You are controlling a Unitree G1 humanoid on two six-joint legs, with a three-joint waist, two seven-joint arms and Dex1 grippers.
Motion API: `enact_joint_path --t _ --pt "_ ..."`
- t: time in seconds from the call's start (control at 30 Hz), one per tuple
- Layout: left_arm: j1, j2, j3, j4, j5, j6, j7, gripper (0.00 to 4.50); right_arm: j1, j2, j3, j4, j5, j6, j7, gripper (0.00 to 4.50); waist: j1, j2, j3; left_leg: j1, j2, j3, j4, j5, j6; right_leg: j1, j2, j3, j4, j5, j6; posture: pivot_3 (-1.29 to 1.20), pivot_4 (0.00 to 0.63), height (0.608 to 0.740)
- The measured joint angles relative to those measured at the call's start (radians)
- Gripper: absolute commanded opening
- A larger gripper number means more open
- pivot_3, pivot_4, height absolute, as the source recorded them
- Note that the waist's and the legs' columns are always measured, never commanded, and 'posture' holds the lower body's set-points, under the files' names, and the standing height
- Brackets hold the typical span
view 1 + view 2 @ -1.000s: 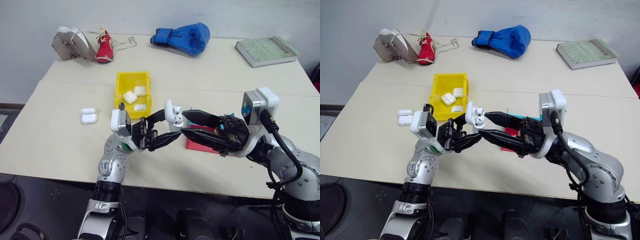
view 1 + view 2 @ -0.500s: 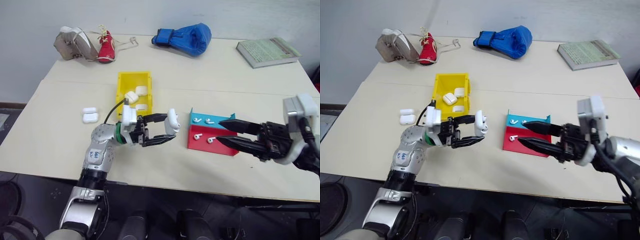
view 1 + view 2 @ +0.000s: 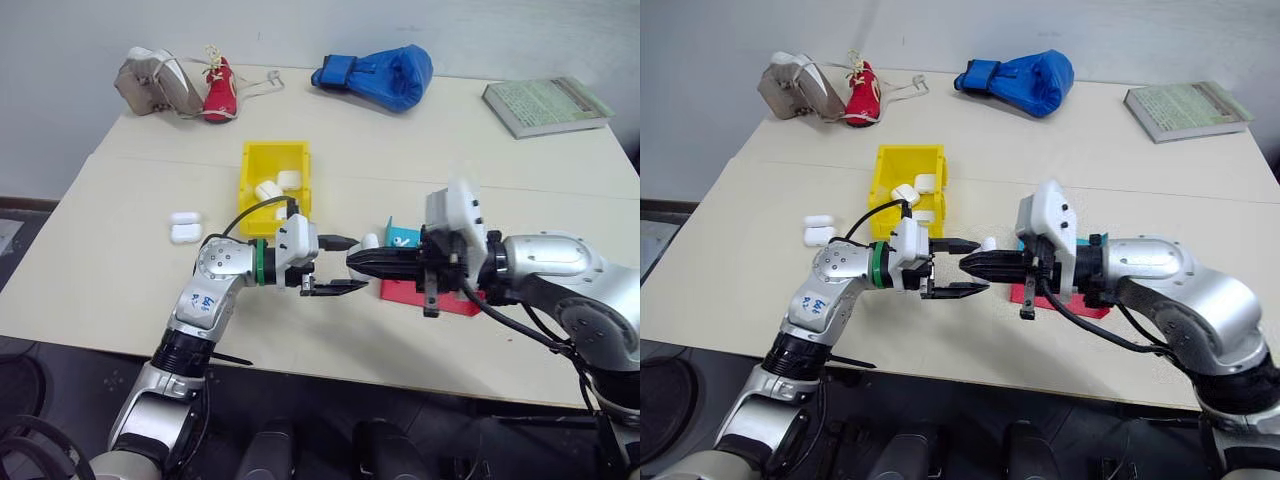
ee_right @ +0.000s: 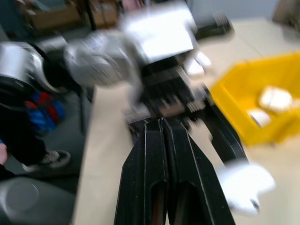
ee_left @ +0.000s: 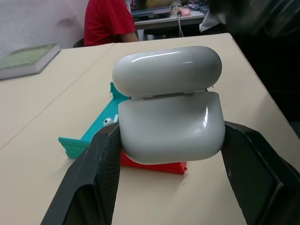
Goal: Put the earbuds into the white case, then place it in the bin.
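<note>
The pale bench (image 3: 120, 230) carries everything. At its far edge lie a blue boxing glove (image 3: 385, 75), a grey-green book (image 3: 545, 103) at the far right corner, and a grey shoe (image 3: 152, 80) with a red shoe (image 3: 220, 82) touching it at the far left.

Nearer the middle stands the bin (image 3: 272, 160), bright yellow, with several white cases inside it. One more spare case lies open on the bench to the bin's left, apart from it. Right of centre sits a shallow red-and-blue tray (image 5: 89, 140), and one of the earbuds (image 5: 108, 121) rests in its blue part.

The two arms meet in front of the bin, between it and the tray. The left gripper (image 3: 335, 265) points toward the right and is clenched on the white case (image 5: 168, 105), its fingers (image 5: 93, 173) pressing the lower body from both sides; the lid stands open, folded back from the body at the hinge. The case is held in the air above the bench. The right gripper (image 3: 358, 262) points back toward the left, its fingers (image 4: 161, 183) pressed together with nothing visible between them, the tips just beside the held case.
</note>
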Motion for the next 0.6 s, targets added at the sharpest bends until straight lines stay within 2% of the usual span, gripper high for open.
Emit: enact_joint_path --t 0.2,0.3,0.4,0.53,0.6 --pt "0.047 0.031 0.0 -0.032 -0.003 0.003 -0.006 2.76 0.134 -0.048 -0.078 0.077 -0.071 -0.073 0.079 0.04 0.001 0.0 0.0 0.0 0.0 -0.001 -0.001 0.0 0.0 0.0 0.0 -0.001 0.0 0.0 0.0 0.0 0.15 0.74" --pt "0.07 0.049 0.021 -0.062 -0.022 0.014 0.001 2.76 0.278 -0.058 -0.205 0.075 -0.042 -0.114 0.14 0.04 0.002 0.0 0.0 0.0 0.0 -0.001 -0.001 0.0 0.0 0.001 0.0 -0.001 0.0 0.0 0.0 0.0 0.15 0.74" --pt "0.103 0.056 0.072 -0.081 -0.063 0.051 0.038 2.76 0.425 0.02 -0.377 0.052 0.055 -0.138 0.138 0.58 0.0 -0.001 0.0 0.0 0.0 -0.001 -0.001 0.0 0.0 0.001 0.0 0.0 0.001 0.0 0.0 0.0 0.15 0.74" --pt "0.14 0.067 0.21 -0.113 -0.148 0.159 0.155 2.76 0.652 0.159 -0.546 -0.042 0.052 -0.271 0.119 1.98 -0.002 -0.001 0.0 0.001 0.002 -0.001 -0.001 0.001 -0.002 0.001 0.001 0.0 0.002 0.0 0.0 0.0 0.15 0.74" --pt "0.129 0.076 0.264 -0.112 -0.148 0.195 0.244 2.76 0.69 0.219 -0.611 -0.073 0.012 -0.361 0.086 2.69 -0.004 -0.001 0.0 0.003 0.001 0.002 0.0 0.002 -0.002 0.002 0.001 0.002 0.002 0.0 0.0 0.0 0.15 0.74"
